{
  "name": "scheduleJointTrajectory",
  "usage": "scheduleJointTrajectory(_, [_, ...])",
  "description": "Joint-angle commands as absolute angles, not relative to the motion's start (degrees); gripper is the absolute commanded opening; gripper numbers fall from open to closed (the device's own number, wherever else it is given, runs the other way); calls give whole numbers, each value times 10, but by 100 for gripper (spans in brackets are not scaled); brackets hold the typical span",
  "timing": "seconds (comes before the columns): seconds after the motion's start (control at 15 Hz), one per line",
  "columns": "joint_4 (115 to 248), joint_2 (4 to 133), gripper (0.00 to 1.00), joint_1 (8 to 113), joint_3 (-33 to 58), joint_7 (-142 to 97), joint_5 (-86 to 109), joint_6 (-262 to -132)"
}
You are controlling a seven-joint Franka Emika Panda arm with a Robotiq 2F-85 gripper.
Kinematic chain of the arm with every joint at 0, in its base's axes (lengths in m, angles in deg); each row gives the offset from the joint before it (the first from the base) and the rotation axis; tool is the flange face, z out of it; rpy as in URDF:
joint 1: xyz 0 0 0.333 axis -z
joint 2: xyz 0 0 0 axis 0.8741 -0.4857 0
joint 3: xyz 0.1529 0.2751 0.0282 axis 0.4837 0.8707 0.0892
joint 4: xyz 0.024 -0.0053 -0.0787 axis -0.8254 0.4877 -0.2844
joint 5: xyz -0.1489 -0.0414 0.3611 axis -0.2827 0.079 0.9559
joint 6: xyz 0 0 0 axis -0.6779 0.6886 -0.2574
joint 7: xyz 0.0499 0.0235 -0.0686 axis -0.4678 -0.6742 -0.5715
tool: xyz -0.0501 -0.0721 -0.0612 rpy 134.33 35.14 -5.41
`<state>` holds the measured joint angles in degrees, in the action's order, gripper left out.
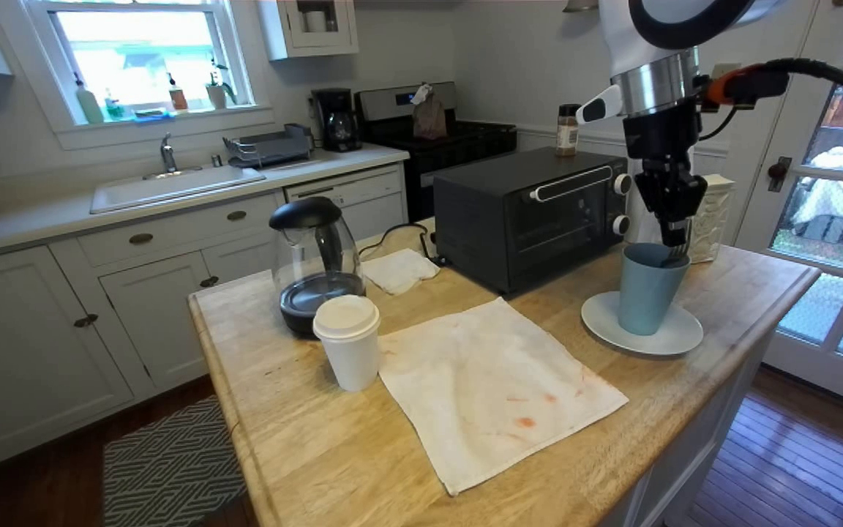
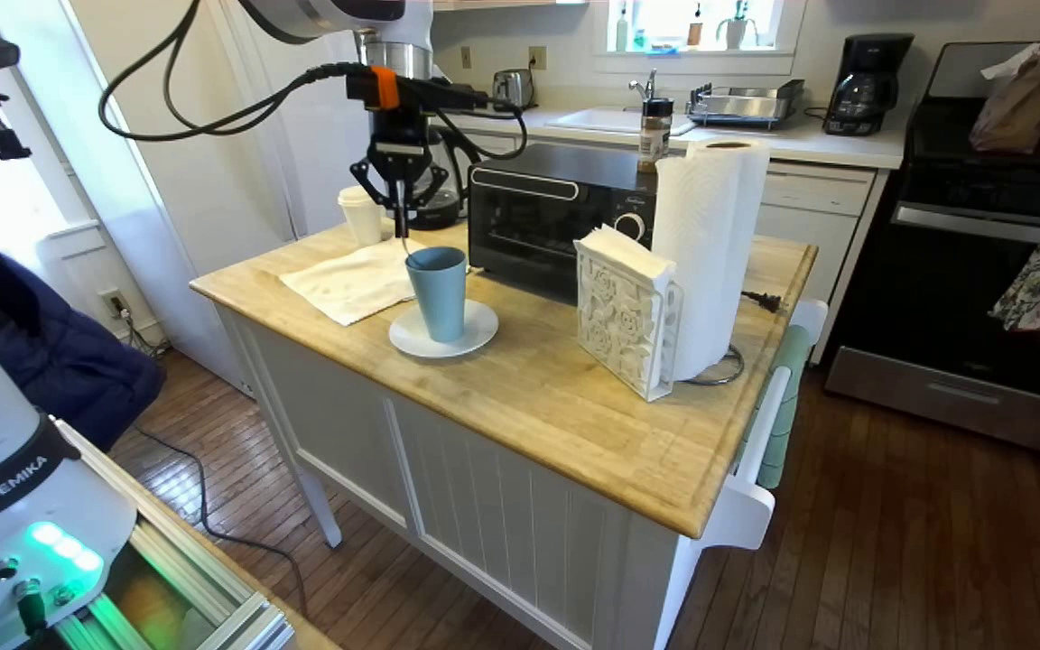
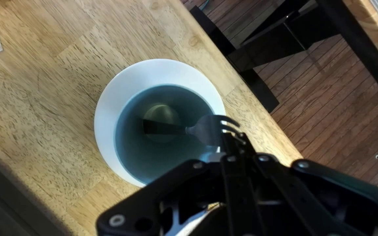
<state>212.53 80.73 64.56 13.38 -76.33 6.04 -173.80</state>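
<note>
In an exterior view, the gripper [image 1: 675, 236] hangs above a blue cup [image 1: 645, 296], its fingers pinched together at the tined end of a fork [image 1: 677, 255] that leans inside. The cup stands on a white saucer [image 1: 597, 322], near the toaster oven [image 1: 480, 227]; the cup's wall hides the fork's handle.

In an exterior view, only a thin curve of the fork shows at the cup's mouth, too small to judge the grip. A napkin holder [image 2: 624, 307] stands on the same tabletop [image 2: 529, 388].

In the wrist view, the fingertips seem clamped on an outer tine, partly covering it. The fork should be light, stiff, smooth and hardly fragile, but apt to twist by its tines; the neck looks a surer hold. Whether the dark handle touches the bottom, I cannot tell.
</note>
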Motion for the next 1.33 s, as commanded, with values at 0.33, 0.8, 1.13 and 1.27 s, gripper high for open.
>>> scheduleJointTrajectory(0.33, [2103, 804, 1, 646, 136, -760, 44, -1707])
scheduleJointTrajectory(0.8, [2104, 831, 1, 643, 137, -723, 21, -1693])
scheduleJointTrajectory(1.13, [2089, 849, 1, 641, 138, -718, 32, -1669])
scheduleJointTrajectory(1.27, [2084, 857, 1, 640, 139, -725, 35, -1661])
